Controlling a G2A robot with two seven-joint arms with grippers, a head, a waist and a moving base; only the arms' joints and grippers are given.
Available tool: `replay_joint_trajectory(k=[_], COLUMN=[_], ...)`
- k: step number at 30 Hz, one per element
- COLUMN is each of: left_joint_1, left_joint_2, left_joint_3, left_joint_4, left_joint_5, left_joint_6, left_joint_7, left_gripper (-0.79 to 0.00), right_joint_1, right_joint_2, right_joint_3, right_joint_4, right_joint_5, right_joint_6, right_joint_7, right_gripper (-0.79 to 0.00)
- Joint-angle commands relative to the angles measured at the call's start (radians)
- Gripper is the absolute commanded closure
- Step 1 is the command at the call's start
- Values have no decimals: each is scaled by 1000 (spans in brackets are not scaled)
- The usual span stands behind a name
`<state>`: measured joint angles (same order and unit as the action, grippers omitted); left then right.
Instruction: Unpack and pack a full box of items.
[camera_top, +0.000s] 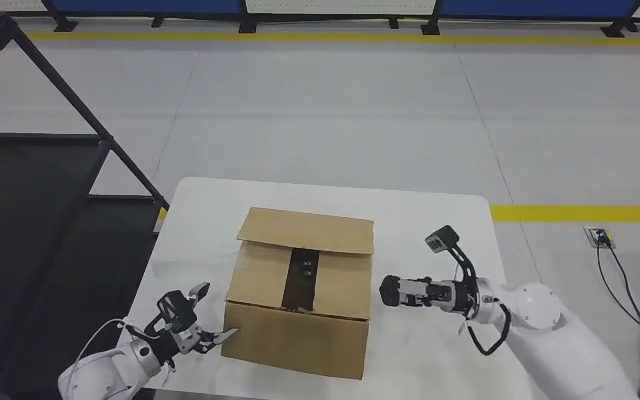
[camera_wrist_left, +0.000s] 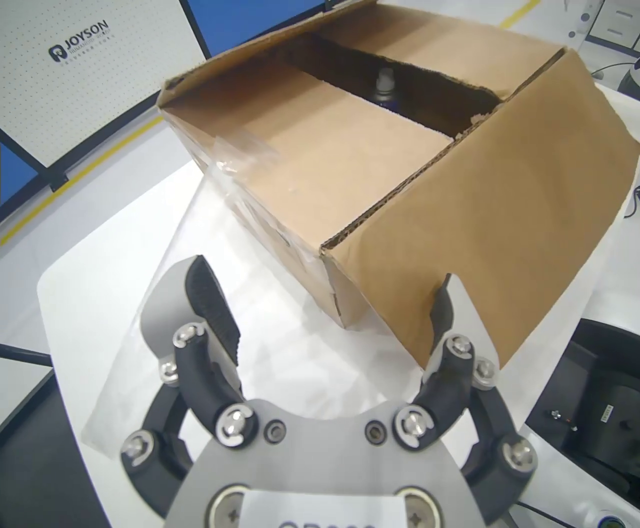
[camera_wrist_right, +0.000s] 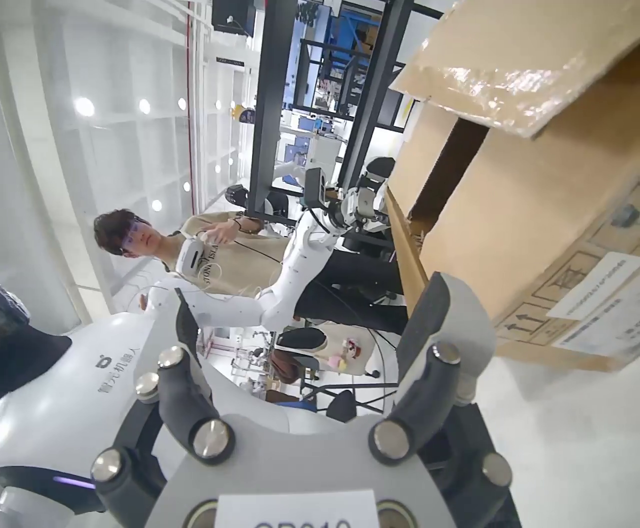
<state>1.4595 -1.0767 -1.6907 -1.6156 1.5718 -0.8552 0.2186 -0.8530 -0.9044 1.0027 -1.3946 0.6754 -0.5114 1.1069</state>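
The brown corrugated cardboard box (camera_top: 300, 310) sits on the white surface (camera_top: 200, 215), top flaps (camera_wrist_left: 330, 135) ajar. The left pincer (camera_wrist_left: 325, 300) is spread by one near corner, and the right pincer (camera_top: 388, 292) is spread beside the opposite wall. The box is likely stiff and heavy; the flap edges offer the hold.

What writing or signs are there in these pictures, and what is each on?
White perforated panel: a company logo with its name, a brand, so not quoted.
Box side: upright-arrow handling symbols; its white label is too blurred to read.
Left gripper and right gripper: base stickers cut off at the edge.
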Motion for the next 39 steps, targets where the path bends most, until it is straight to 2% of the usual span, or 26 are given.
replay_joint_trajectory(k=[1,6,12,18,23,27,32,39], left_joint_1=[0,0,0,0,0,0,0,0], left_joint_2=[0,0,0,0,0,0,0,0], left_joint_3=[0,0,0,0,0,0,0,0], left_joint_4=[0,0,0,0,0,0,0,0], left_joint_5=[0,0,0,0,0,0,0,0], left_joint_6=[0,0,0,0,0,0,0,0], left_joint_7=[0,0,0,0,0,0,0,0], left_gripper=[-785,-785,-785,-785,-785,-785,-785,-785], right_joint_1=[0,20,134,237,313,378,502,650], right_joint_2=[0,-21,-76,-136,-183,-213,-263,-369], right_joint_3=[0,-40,-139,-215,-233,-248,-296,-424], right_joint_4=[0,-9,84,186,253,297,394,550], right_joint_5=[2,12,29,54,87,-1,-97,-241], right_joint_6=[-5,141,241,251,181,167,262,415], right_joint_7=[0,-105,-151,-189,-271,-411,-529,-671], right_gripper=[-785,-785,-785,-785,-785,-785,-785,-785])
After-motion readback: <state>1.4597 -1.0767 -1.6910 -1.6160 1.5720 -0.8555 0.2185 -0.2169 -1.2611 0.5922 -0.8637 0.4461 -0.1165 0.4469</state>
